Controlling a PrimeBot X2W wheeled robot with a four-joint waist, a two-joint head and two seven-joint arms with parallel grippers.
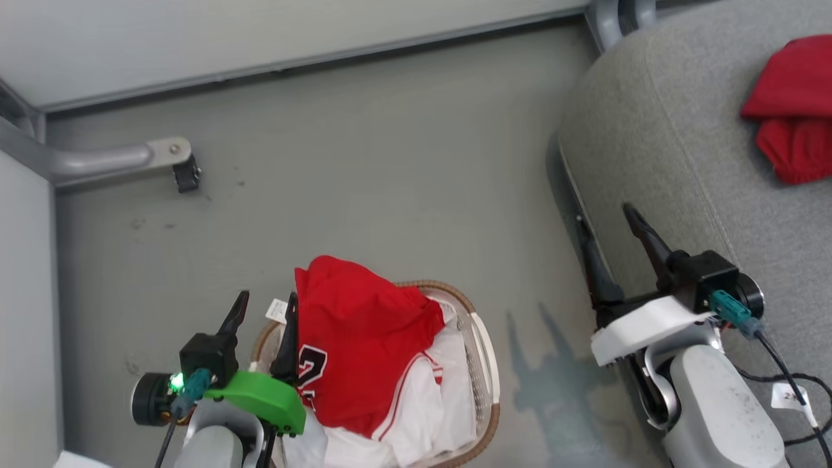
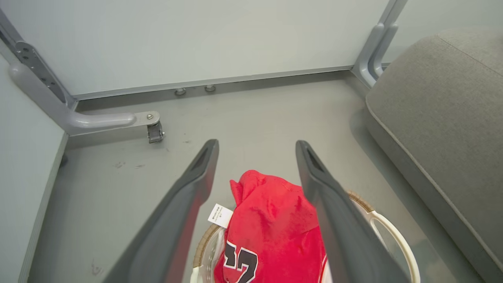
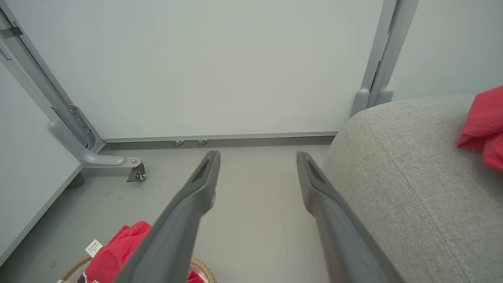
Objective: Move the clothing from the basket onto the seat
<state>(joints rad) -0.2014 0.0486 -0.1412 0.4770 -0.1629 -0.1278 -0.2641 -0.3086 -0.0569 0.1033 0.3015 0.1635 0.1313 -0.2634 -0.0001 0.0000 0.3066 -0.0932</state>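
Clothing (image 1: 364, 351) is in two places, so the task looks partly done. One bunched red garment (image 1: 790, 107) already lies on the seat (image 1: 676, 149), ahead of the right gripper (image 1: 604, 218) and to its outer side, well apart from its fingers. A red jersey (image 2: 271, 220) with black numerals is heaped in the basket (image 1: 484, 364) on top of white clothing with red trim. It sits just beside the left gripper (image 1: 268, 298), on its inner side. In the left wrist view it shows between and beneath the two fingers, with its white tag (image 2: 220, 215) near the left-hand finger. Both grippers have their fingers spread wide and carry nothing. The left one hovers over the basket's rim on its own side, and the right one hangs above the seat's edge, where it meets the floor (image 1: 390, 182). What is left, as I judge it, is at least the jersey, which has to be pinched, lifted out and carried across to the seat. Whether more red cloth lies under it or under the white clothing cannot be told.
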